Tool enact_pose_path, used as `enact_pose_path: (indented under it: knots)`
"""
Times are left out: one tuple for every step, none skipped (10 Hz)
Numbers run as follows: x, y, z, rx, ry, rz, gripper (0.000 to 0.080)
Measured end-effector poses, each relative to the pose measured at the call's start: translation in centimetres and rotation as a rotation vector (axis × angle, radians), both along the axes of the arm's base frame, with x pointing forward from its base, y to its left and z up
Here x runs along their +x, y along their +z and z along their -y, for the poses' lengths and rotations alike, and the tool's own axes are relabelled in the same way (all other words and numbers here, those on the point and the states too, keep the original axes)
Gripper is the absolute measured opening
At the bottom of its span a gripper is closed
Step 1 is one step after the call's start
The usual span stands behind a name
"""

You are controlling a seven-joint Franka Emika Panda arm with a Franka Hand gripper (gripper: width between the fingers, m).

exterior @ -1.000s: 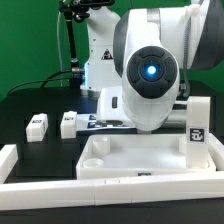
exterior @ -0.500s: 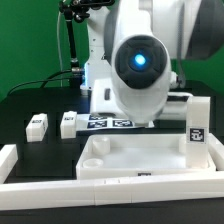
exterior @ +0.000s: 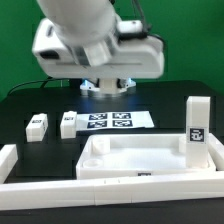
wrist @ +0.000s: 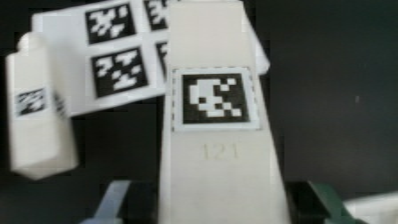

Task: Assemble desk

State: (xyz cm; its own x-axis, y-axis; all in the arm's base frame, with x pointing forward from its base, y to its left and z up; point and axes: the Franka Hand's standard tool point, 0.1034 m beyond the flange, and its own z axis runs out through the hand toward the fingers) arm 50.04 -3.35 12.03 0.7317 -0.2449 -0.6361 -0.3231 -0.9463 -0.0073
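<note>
A white square desk leg (wrist: 214, 110) with a black-and-white tag fills the wrist view, and my gripper (wrist: 221, 205) is shut on it, one finger (wrist: 121, 200) on each side. In the exterior view the arm (exterior: 95, 45) hangs high over the back of the table and hides most of the gripper and of the held leg. The desk's tray-like tabletop (exterior: 140, 168) lies at the front with one leg (exterior: 196, 125) standing upright in its corner on the exterior view's right. Two more legs (exterior: 37, 125) (exterior: 69, 123) lie on the black table at the exterior view's left.
The marker board (exterior: 112, 121) lies flat behind the tabletop, and its tags (wrist: 111, 40) show beyond the held leg. Another loose leg (wrist: 39, 110) lies beside it. Long low white border bars (exterior: 10, 158) run along the left and front edges.
The arm has swung up and toward the exterior view's left, uncovering the marker board and the back of the table. The tabletop and the loose legs have not moved.
</note>
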Motion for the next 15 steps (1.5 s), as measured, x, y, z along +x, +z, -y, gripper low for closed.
enact_pose_path:
  knots:
    - [0.1, -0.1, -0.3, -0.009, 0.002, 0.056, 0.0290]
    - [0.6, -0.1, -0.5, -0.026, 0.003, 0.134, 0.0290]
    - [1.0, 0.0, -0.8, -0.042, -0.002, 0.197, 0.0290]
    - [2.0, 0.5, -2.1, -0.068, -0.042, 0.205, 0.0290]
    - [5.0, 2.4, -2.6, -0.052, -0.068, 0.284, 0.0290]
    - [7.2, 5.1, -1.8, -0.062, -0.123, 0.350, 0.0290]
    - [8.9, 7.6, -0.7, -0.081, -0.133, 0.449, 0.0290]
    - [9.2, 8.0, -0.1, -0.115, -0.114, 0.520, 0.0290]
    - [9.1, 7.5, -0.4, -0.127, -0.116, 0.565, 0.0290]
    - [9.8, 7.6, -0.6, -0.145, -0.117, 0.650, 0.0290]
    - [10.1, 7.7, -0.9, -0.160, -0.118, 0.721, 0.0290]
    - [10.2, 7.5, -1.0, -0.175, -0.119, 0.782, 0.0290]
    - [10.6, 7.3, -1.1, -0.193, -0.119, 0.840, 0.0290]
    - [11.3, 6.3, -1.1, -0.238, -0.115, 0.955, 0.0290]
    - [11.5, 5.5, -1.0, -0.272, -0.106, 1.034, 0.0290]
